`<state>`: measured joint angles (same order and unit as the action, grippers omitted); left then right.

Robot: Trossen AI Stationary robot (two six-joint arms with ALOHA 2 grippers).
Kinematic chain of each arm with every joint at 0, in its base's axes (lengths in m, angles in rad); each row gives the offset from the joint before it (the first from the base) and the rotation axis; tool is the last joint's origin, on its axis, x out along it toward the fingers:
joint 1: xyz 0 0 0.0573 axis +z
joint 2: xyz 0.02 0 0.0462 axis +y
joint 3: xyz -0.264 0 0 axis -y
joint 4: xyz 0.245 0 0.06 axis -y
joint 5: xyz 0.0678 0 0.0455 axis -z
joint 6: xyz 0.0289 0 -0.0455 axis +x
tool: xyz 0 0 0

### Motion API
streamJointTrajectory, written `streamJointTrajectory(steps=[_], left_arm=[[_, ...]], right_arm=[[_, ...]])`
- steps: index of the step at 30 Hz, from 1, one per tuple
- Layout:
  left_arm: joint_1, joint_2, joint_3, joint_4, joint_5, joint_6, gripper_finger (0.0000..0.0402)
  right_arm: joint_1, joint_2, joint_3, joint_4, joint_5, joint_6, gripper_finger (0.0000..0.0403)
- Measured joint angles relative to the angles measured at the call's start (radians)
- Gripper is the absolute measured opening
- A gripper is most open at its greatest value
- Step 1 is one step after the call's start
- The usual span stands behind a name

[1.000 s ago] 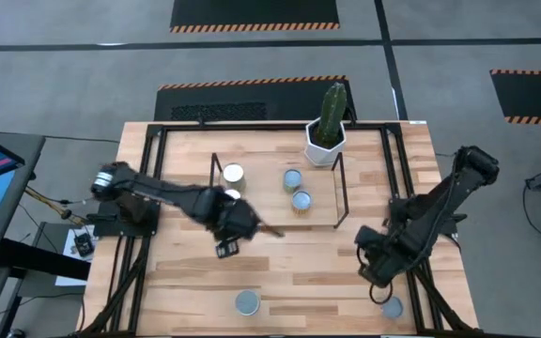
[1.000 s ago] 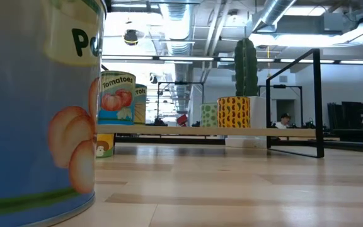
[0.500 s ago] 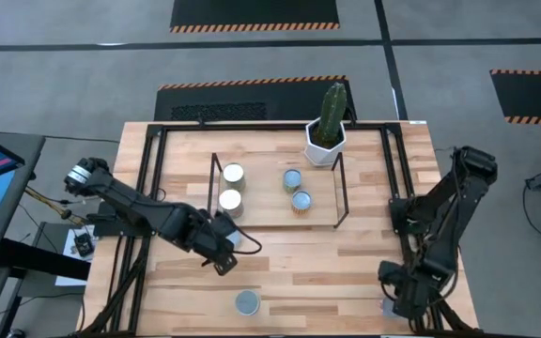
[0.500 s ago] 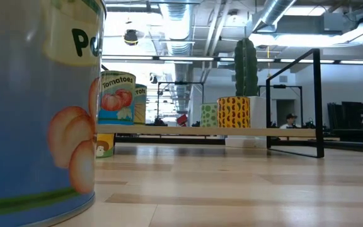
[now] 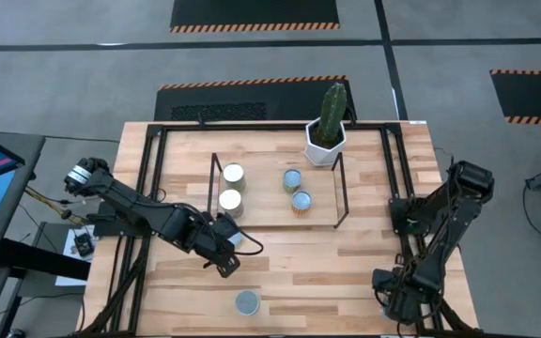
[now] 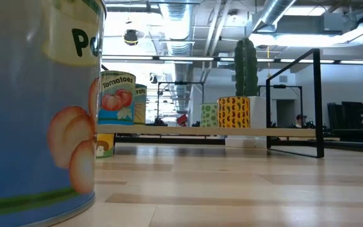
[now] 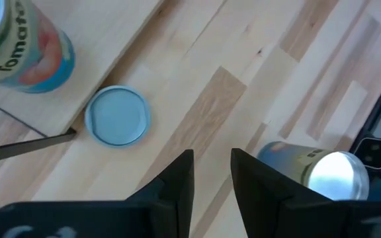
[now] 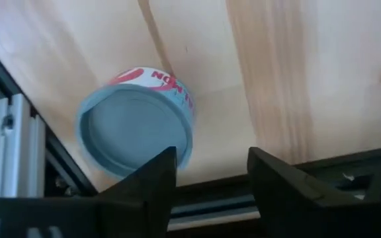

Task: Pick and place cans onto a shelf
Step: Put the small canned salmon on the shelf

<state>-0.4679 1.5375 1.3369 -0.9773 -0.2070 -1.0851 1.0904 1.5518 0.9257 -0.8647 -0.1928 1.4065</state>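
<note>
Reaching for a can at lower right of the tabletop
Right hand half open, empty, above it; lower squarely astride before closing. Left hand part-open, empty, beside the shelf.

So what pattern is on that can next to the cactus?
The can is yellow with dark speckles all over. The low view shows it best.
</note>
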Motion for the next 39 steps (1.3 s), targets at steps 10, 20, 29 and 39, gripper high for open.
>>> streamJointTrajectory(steps=[10,20,29,39], left_arm=[[0.0,0.0,0.0,0.008,0.0,0.0,0.0087],[0.0,0.0,0.0,0.008,0.001,-0.001,0.0087],[0.0,0.0,0.0,0.008,0.001,0.033,0.0087],[0.0,0.0,0.0,0.003,0.001,0.053,0.0087]], right_arm=[[-0.027,0.116,0.006,0.077,-0.053,-0.068,0.0196],[-0.134,0.07,-0.001,0.053,-0.01,-0.261,0.0044],[-0.249,-0.026,-0.001,0.026,0.042,-0.383,0.0006],[-0.401,-0.238,0.057,0.006,0.146,-0.502,0.0003]])
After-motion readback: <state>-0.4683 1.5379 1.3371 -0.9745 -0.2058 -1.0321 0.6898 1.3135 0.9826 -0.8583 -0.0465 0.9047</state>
